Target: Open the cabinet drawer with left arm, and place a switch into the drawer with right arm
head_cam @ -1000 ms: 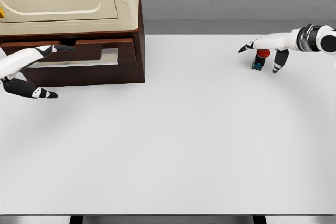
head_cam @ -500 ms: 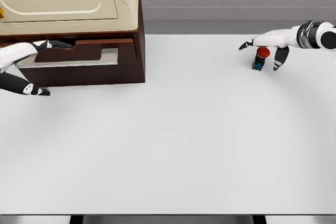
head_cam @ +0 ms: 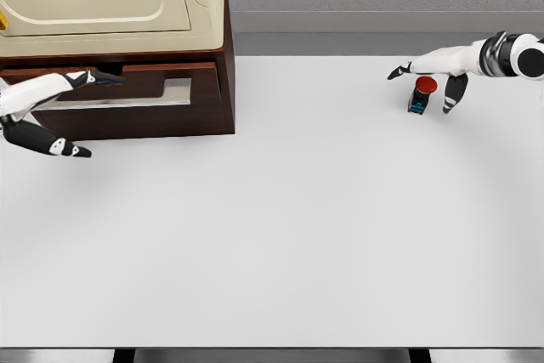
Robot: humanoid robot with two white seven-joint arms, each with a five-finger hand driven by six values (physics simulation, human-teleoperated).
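Each robot hand, left (head_cam: 41,113) and right (head_cam: 435,76), is glossy white with black fingertips and joints.

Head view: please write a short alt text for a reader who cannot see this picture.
A white table with a brown cabinet at the back left, where the left hand reaches to the drawer front, fingers spread. At the back right, the open right hand hovers over a small red-topped switch.
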